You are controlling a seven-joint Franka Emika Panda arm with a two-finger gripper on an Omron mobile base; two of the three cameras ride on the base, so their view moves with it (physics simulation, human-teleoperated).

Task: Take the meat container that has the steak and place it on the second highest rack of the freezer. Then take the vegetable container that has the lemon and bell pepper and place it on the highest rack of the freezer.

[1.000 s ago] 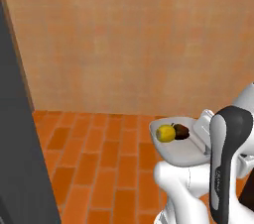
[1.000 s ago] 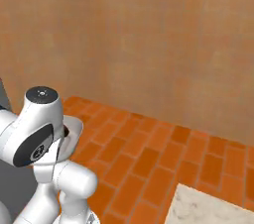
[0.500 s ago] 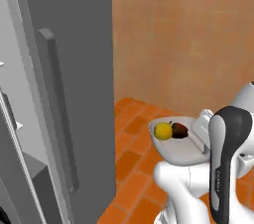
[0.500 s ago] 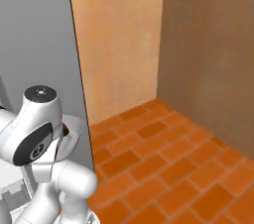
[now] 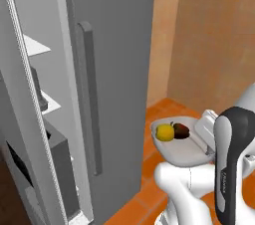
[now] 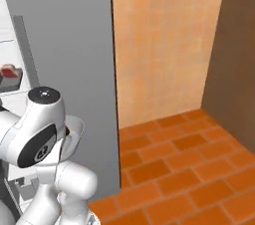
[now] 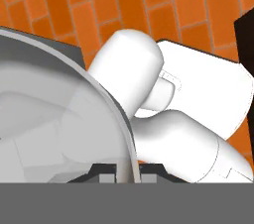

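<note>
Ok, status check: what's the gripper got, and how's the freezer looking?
Gripper shut on bowl rim. Lemon and pepper inside. Freezer door open, steak tray already shelved. Grey door seen between bowl and shelves.

White rounded arm links, dark grey joint bands, faint lettering.

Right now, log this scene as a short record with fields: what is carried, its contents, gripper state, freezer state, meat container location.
carried: vegetable container, held up beside the arm
contents: lemon and bell pepper, side by side
gripper: gripper shut on the container's rim
freezer: freezer door open, white shelves showing
meat container: meat container with the steak already on a freezer shelf; which rack cannot be told
floor: orange brick floor
</note>
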